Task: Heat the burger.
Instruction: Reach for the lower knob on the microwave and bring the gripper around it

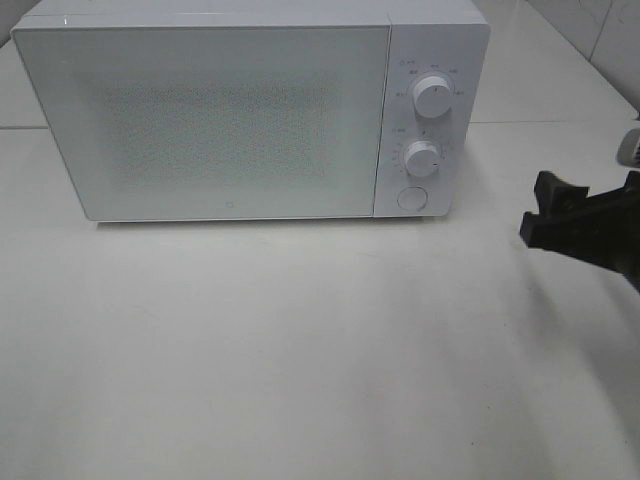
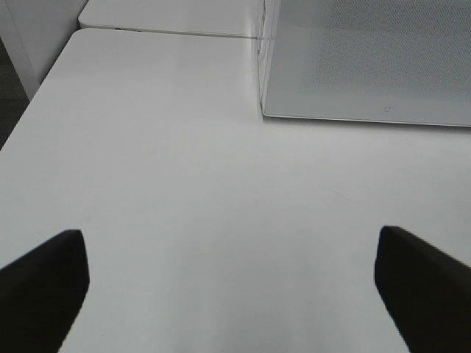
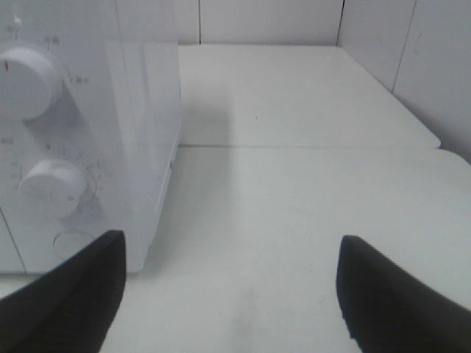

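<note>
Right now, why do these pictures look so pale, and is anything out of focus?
High view: flat, bright light washes the white microwave into the table, with only a faint shadow under it; the door mesh looks grainy. Left wrist view: the left claw is a dark, unsharp blur. Right wrist view: hazy, knobs soft, right claw blurred too.

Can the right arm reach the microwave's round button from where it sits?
Probably yes. The right gripper hangs open beside the dial side of the microwave, and nothing visible stands on the table between it and the button.
</note>
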Tool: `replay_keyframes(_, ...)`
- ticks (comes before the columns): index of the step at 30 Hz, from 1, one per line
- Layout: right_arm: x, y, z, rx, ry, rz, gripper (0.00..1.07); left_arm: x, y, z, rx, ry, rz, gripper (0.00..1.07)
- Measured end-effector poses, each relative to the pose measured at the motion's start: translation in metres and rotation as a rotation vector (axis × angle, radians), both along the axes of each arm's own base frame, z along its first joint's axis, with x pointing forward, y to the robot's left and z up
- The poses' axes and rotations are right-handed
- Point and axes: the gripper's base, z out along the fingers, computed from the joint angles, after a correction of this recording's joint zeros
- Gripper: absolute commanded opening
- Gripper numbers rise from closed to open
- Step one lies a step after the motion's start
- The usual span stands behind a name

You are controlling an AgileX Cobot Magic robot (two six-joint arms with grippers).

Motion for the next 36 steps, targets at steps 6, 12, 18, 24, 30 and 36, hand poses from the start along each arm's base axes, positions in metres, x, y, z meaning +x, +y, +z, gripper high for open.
replay_keyframes(6,-0.007,0.027,-0.019,-0.026,0.094,0.009,0.76,0.000,0.000,0.000,0.000,0.000,0.000,0.98)
replay_keyframes(12,0.000,0.065,-0.021,-0.076,0.086,0.054,0.76,0.000,0.000,0.000,0.000,0.000,0.000,0.98)
replay_keyframes(18,0.009,0.090,-0.018,-0.077,0.062,0.057,0.76,0.000,0.000,0.000,-0.001,0.000,0.000,0.98)
replay_keyframes(24,0.024,0.103,-0.010,-0.038,0.025,0.024,0.76,0.000,0.000,0.000,-0.001,0.000,0.000,0.98)
replay_keyframes(30,0.034,0.114,-0.008,-0.030,0.005,0.023,0.76,0.000,0.000,0.000,-0.001,0.000,0.000,0.98)
replay_keyframes(36,0.044,0.124,-0.018,-0.042,0.016,0.022,0.76,0.000,0.000,0.000,-0.001,0.000,0.000,0.98)
